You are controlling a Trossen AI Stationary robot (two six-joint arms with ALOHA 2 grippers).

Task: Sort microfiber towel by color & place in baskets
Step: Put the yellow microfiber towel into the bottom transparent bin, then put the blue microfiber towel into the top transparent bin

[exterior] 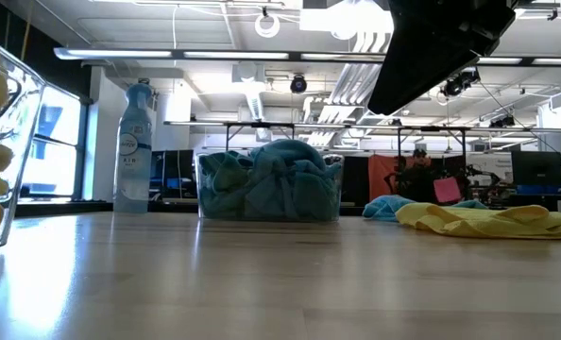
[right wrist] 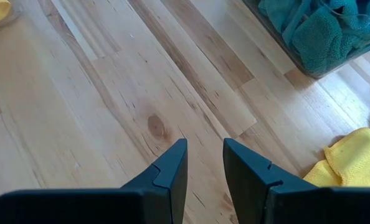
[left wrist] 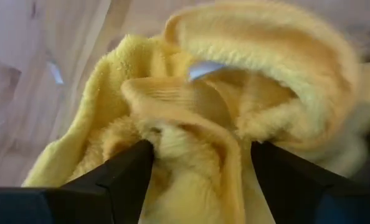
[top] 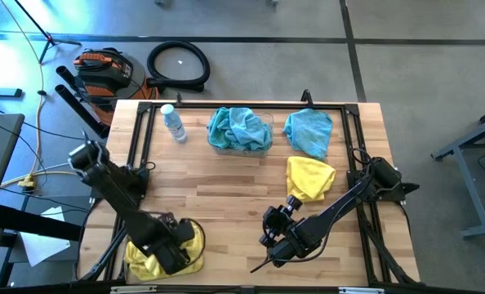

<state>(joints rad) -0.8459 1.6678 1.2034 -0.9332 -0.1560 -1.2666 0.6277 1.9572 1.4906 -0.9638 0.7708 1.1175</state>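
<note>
While left hand [left wrist: 200, 162] sits part open over yellow towels [top: 195, 237] in near-left basket [top: 136, 265], right hand [right wrist: 203, 165], narrow gap, empty, above bare desk [right wrist: 110, 93]; teal towels [top: 238, 129] in far basket [top: 265, 147]; loose yellow towel [top: 310, 177] and teal towel [top: 309, 131] at right

Bare table centre [top: 226, 196] passable; bottle [top: 174, 123] blocks far-left corner.

A pale blue-and-white spray bottle [top: 174, 122] with a blue cap stands upright near the far left corner of the light wooden tabletop [top: 226, 212]. On the grey floor beyond the tabletop lie a coiled black hose [top: 178, 64] and, beside it, an orange-and-black vacuum cleaner [top: 104, 70]. A yellow cable [top: 38, 167] trails along the left.
</note>
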